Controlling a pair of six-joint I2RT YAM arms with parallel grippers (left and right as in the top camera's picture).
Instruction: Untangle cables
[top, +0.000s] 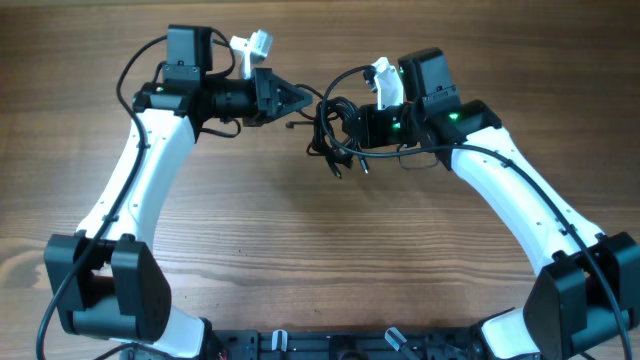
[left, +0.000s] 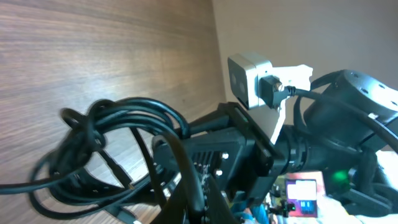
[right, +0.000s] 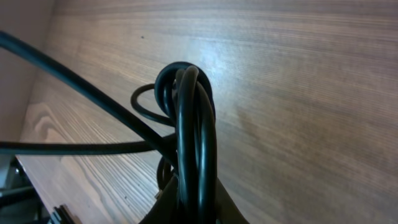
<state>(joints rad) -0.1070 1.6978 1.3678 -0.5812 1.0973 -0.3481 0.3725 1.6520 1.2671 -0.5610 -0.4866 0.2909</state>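
Note:
The cables (top: 330, 130) are a tangled bundle of thin black cords hanging in the air between my two grippers, with loose plug ends dangling below. My right gripper (top: 352, 128) is shut on the bundle's right side. In the right wrist view the looped cords (right: 196, 124) rise straight out of its closed fingers (right: 193, 211). My left gripper (top: 303, 99) is at the bundle's upper left, its fingers closed to a point. In the left wrist view one strand runs down into those fingers (left: 202, 205), with the loops (left: 106, 146) to the left.
The wooden table (top: 300, 250) lies below. In the left wrist view the right arm's white wrist camera (left: 252, 78) and black gripper body are close behind the bundle. Both arm bases stand at the front edge.

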